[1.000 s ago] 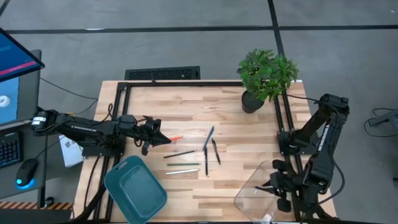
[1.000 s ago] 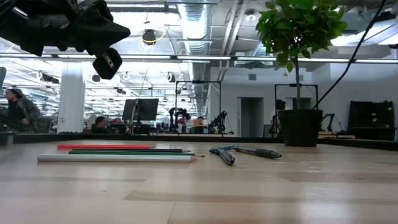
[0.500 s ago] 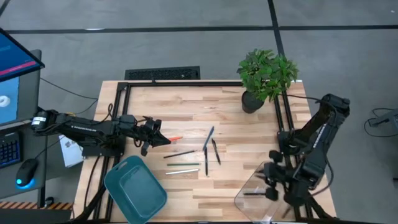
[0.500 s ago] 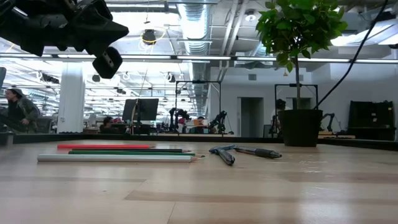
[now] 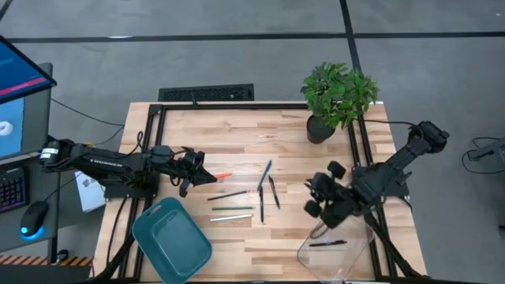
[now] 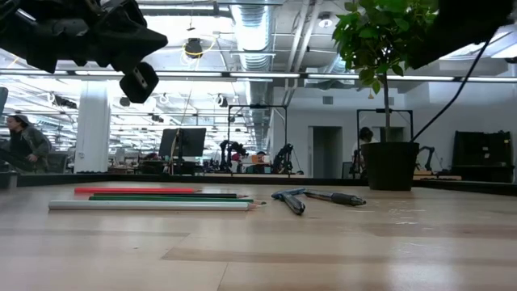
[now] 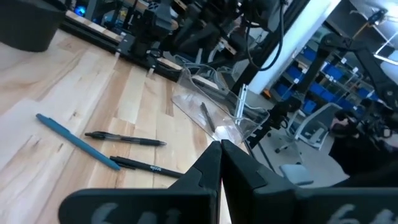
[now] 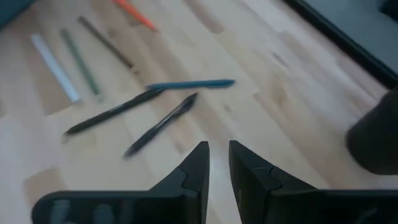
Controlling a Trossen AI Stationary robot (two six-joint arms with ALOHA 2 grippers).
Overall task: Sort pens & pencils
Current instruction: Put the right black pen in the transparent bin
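Three pens lie flat mid-table: a bluish one [image 5: 264, 175] and two black ones [image 5: 274, 192] [image 5: 262, 203]. To their left lie the pencils: orange [image 5: 223, 174], dark [image 5: 229, 195], green [image 5: 233, 209] and pale [image 5: 230, 218]. Another pen [image 5: 327, 244] lies inside the clear container [image 5: 347, 251] at the near right. My right gripper [image 5: 316, 201] hovers just right of the pens, tilted down, its fingers [image 8: 217, 155] narrowly open with nothing between them. My left gripper [image 5: 209, 177] is shut, level, above the table by the orange pencil's end.
A teal bin [image 5: 172, 239] stands at the near left corner. A potted plant [image 5: 338, 99] stands at the far right. Black frame rails run along the table's left, far and right sides. Bare wood lies near the pens and pencils.
My right gripper has swung from above the clear container at the near right toward the middle of the table, ending beside the pens, turning as it went. Its finger gap looks unchanged. The pens and pencils have not moved.
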